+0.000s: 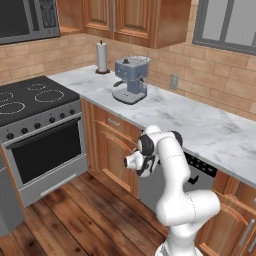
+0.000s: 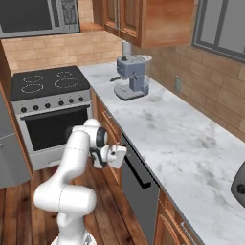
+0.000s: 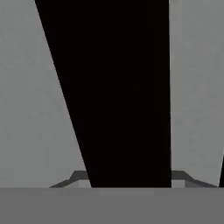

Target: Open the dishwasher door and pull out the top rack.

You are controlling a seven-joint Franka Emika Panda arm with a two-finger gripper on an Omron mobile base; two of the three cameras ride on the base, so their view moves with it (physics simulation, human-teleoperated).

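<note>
The dishwasher door (image 2: 139, 203) is a plain grey panel under the marble counter, standing closed, and it also shows behind my arm (image 1: 149, 191). Its thin dark bar handle (image 2: 139, 171) runs below the black control strip (image 1: 202, 168). My gripper (image 2: 121, 152) is pressed up to the upper end of that handle. In the hand view the black bar handle (image 3: 122, 87) looms very close, with grey door on both sides. My gripper (image 3: 129, 181) is open, one fingertip (image 3: 75, 176) on each side of the bar. The top rack is hidden behind the door.
A stove with an oven door (image 1: 42, 150) stands to the left. Wooden cabinet doors (image 1: 114, 150) sit between it and the dishwasher. A blue coffee machine (image 1: 131, 80) and a paper towel roll (image 1: 102, 57) stand on the counter. Wood floor (image 1: 75, 220) lies open in front.
</note>
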